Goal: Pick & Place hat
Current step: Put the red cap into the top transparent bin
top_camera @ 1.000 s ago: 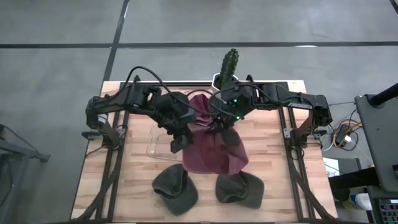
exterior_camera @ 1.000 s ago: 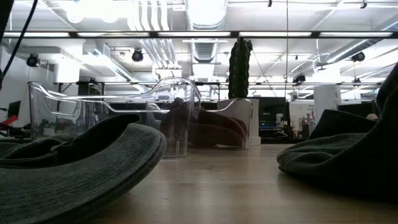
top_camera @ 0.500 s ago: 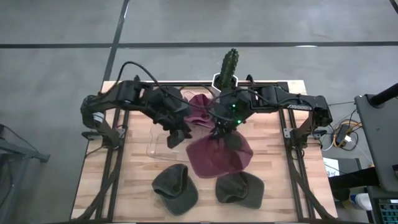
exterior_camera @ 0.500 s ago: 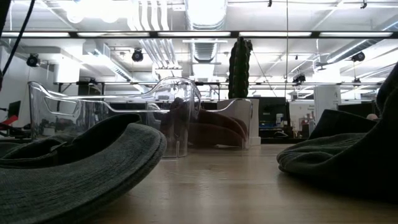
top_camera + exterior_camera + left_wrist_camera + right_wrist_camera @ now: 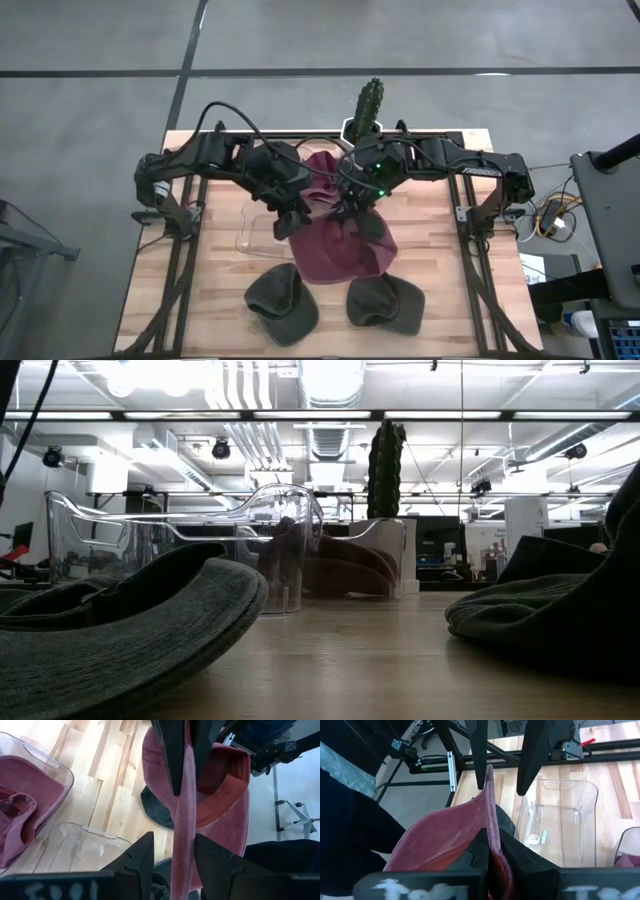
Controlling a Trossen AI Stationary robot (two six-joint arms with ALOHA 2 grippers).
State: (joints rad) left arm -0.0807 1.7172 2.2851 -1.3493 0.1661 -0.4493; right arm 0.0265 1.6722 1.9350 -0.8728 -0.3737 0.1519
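From above, the maroon hat (image 5: 340,250) is hanging over the middle of the wooden table (image 5: 440,290), held up by the right gripper (image 5: 349,208), whose fingers are pinching its edge. The left gripper (image 5: 284,224) is sitting just beside the hat's left edge, over a clear bin (image 5: 256,232). Another maroon hat (image 5: 322,180) is lying behind the two grippers. Two dark green hats, one (image 5: 281,304) left and one (image 5: 386,305) right, are lying near the table's front edge. A cactus (image 5: 368,106) is standing at the back edge.

At table level, the green hats (image 5: 130,630) (image 5: 545,615) are filling the foreground, with clear bins (image 5: 180,550) and the cactus (image 5: 386,468) behind; neither gripper is showing.

Past the left wrist, the left gripper's fingers (image 5: 145,855) are standing partly apart on either side of a thin fold of the maroon hat (image 5: 210,795), which is passing between them; whether they are touching it is unclear.

Past the right wrist, the right gripper's fingers (image 5: 482,845) are clamping tightly on the maroon hat's edge (image 5: 450,830), with a clear bin (image 5: 560,820) on the table beyond.
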